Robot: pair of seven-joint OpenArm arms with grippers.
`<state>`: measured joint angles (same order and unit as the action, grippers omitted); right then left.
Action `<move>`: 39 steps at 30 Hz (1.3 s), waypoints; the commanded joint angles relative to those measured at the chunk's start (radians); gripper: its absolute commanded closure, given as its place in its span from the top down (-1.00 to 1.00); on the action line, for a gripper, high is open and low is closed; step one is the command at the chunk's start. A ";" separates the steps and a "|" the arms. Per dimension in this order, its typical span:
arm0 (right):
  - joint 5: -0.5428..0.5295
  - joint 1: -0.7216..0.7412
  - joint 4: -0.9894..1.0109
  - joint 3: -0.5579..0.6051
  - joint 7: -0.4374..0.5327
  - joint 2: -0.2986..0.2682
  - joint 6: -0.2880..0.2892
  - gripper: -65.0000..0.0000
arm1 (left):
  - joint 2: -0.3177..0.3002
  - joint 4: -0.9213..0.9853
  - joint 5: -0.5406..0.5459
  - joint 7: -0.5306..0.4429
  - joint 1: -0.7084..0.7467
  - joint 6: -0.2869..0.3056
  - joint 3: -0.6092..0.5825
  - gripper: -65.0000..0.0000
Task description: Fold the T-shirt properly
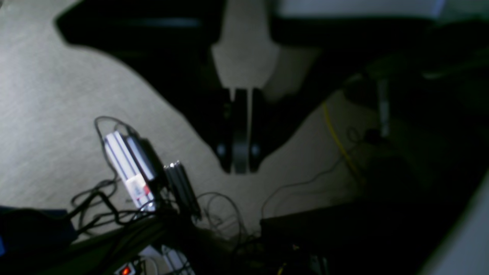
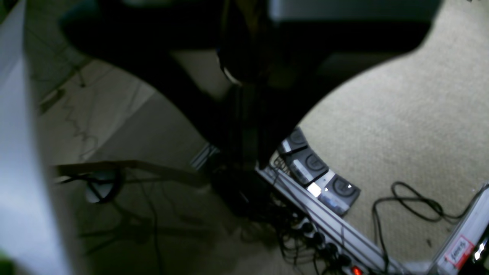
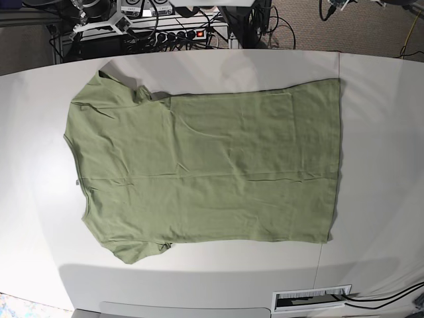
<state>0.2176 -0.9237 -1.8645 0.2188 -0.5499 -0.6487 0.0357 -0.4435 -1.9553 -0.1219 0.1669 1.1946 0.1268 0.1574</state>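
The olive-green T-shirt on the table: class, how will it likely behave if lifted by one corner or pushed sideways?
The T-shirt lies flat with fine creases, so it is probably thin and floppy and would drape rather than hold its shape. Pushed, it would likely bunch into wrinkles on the smooth white table instead of sliding whole. It looks light for its spread.

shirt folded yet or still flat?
Flat. The T-shirt lies spread across the white table, both short sleeves out, hem straight, no fold made.

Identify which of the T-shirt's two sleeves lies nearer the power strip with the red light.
The upper sleeve of the T-shirt, by the table's far edge below the power strip; the other lies opposite.
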 commanded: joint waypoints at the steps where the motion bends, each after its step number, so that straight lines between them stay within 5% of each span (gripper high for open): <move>1: 0.024 -0.012 -0.034 -0.005 -0.008 -0.014 -0.007 -1.00 | -0.006 -0.035 -0.018 -0.001 0.022 -0.004 0.003 -1.00; 11: 0.115 -0.012 -0.214 -0.005 -0.111 -0.014 -0.008 -1.00 | -0.006 -0.252 -0.153 0.066 0.021 -0.005 0.003 -1.00; 22: 0.203 -0.004 -0.337 -0.005 -0.186 -0.013 -0.008 -1.00 | -0.006 -0.366 -0.156 0.103 -0.070 -0.001 0.003 -1.00; 29: 0.268 0.014 -0.348 -0.053 -0.217 0.004 -0.008 -1.00 | -0.007 -0.367 -0.151 0.101 -0.155 0.104 0.001 -1.00; 39: 0.276 0.029 -0.348 -0.105 -0.224 0.006 0.044 -1.00 | -0.100 -0.297 -0.200 0.090 -0.255 0.136 -0.024 -1.00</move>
<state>0.4744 -0.8894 -2.1941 0.1215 -0.7811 -0.6319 0.0914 -0.5362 -2.2364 -0.3244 0.2726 0.9298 0.2710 0.1310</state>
